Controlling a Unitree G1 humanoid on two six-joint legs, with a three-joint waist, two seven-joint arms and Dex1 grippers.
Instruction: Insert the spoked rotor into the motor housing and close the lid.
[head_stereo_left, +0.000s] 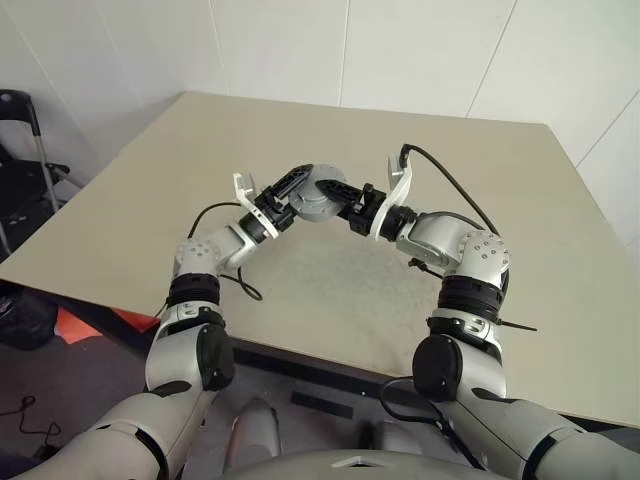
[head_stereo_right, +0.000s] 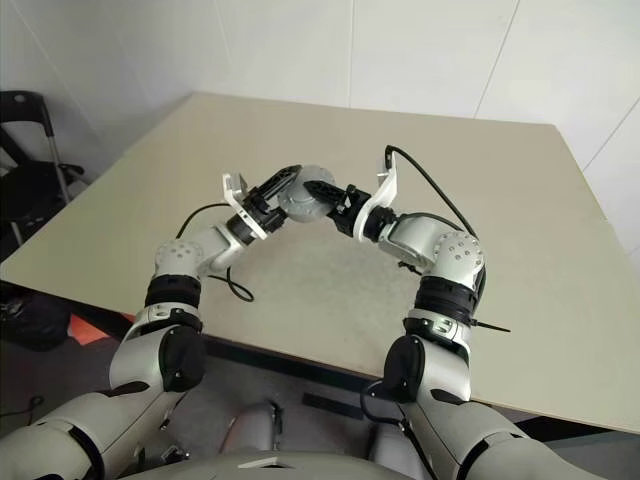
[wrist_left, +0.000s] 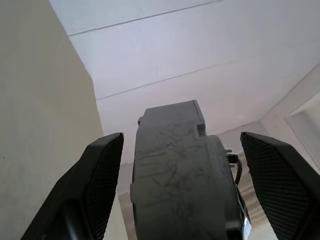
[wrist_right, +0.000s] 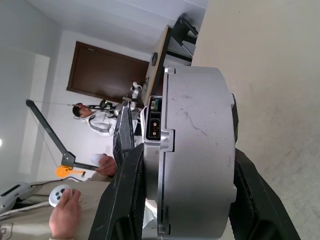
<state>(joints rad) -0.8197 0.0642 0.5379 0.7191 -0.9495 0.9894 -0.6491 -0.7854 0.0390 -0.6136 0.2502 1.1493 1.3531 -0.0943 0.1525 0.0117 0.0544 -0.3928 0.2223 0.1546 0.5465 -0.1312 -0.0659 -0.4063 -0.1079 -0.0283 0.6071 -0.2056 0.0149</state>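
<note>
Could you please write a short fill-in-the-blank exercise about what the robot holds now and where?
1. The round grey motor housing is held above the beige ____.
2. The right gripper is shut on the ____.
3. The fingers of the left gripper stand apart on either ____ of the housing.
4. Behind the table rises a white ____.

Missing words: table; motor housing; side; wall

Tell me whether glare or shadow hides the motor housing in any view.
Head views: even light, motor housing readable above the table. Left wrist view: backlit by the bright wall, so its near face is dark. Right wrist view: well lit between the right end effector fingers.
</note>
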